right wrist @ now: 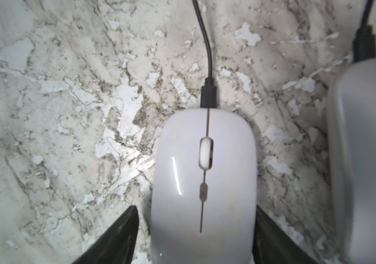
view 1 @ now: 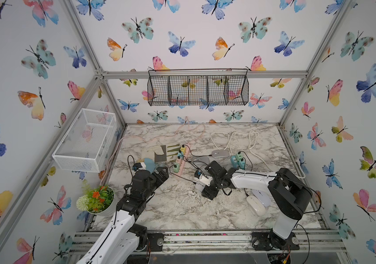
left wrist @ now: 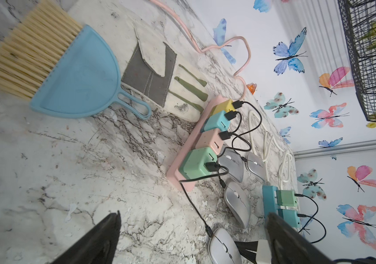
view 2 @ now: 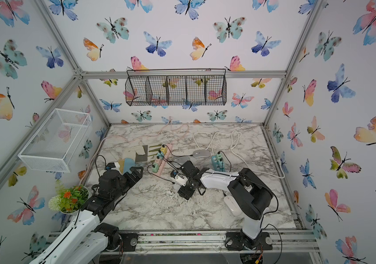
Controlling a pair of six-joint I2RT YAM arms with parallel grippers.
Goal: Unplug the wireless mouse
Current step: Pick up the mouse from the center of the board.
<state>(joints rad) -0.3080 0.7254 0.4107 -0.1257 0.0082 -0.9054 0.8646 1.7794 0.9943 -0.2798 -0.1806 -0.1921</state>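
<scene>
Marble-patterned counter [view 1: 182,212] in an aluminium-framed booth, walls papered with watercolour butterflies.

1. Right arm [view 1: 251,180]. It rises from the front-right rail and bends at a black elbow. The white forearm runs level toward the counter's middle, with the wrist turned down.
   - Right claw [right wrist: 196,208]: black tapered fingers [right wrist: 116,237] stand apart, straddling the rear of the wireless mouse [right wrist: 205,171]. One finger sits against the mouse's flank; a thin gap shows at the other.

2. Wireless mouse. Glossy pale shell, a rounded oblong with a centre seam and an oval scroll wheel. It lies flat near the counter's middle, just beside a matt grey mouse [right wrist: 365,160].
   - Black plug [right wrist: 208,97]: seated in the mouse's nose.
   - Thin black cable [right wrist: 207,45]: leads away from the plug. In the left wrist view it runs to a speckled green charger block [left wrist: 197,164] on a pink power strip [left wrist: 183,150].

3. Left arm [view 1: 123,224]. It slants up from the front-left rail toward the counter's left-centre.
   - Left claw [left wrist: 193,213]: fingers spread wide, holding nothing, hanging over the counter near the dustpan [left wrist: 77,77].

4. Sundries.
   - Dustpan: blue plastic, half-round, with a loop handle.
   - Brush [left wrist: 22,52]: straw-coloured bristles, resting in the dustpan's mouth.
   - Fabric piece [left wrist: 150,75]: grey and cream, stitched.
   - Teal power strip [left wrist: 269,201]: carries green blocks.
   - Two pale mice [view 1: 255,206]: near the right arm's base.
   - Black wire basket [view 1: 198,90]: on the back wall.
   - White mesh basket [view 1: 86,139]: on the left wall.
   - Potted plant [view 1: 97,198]: orange blooms, at the counter's front-left corner.
</scene>
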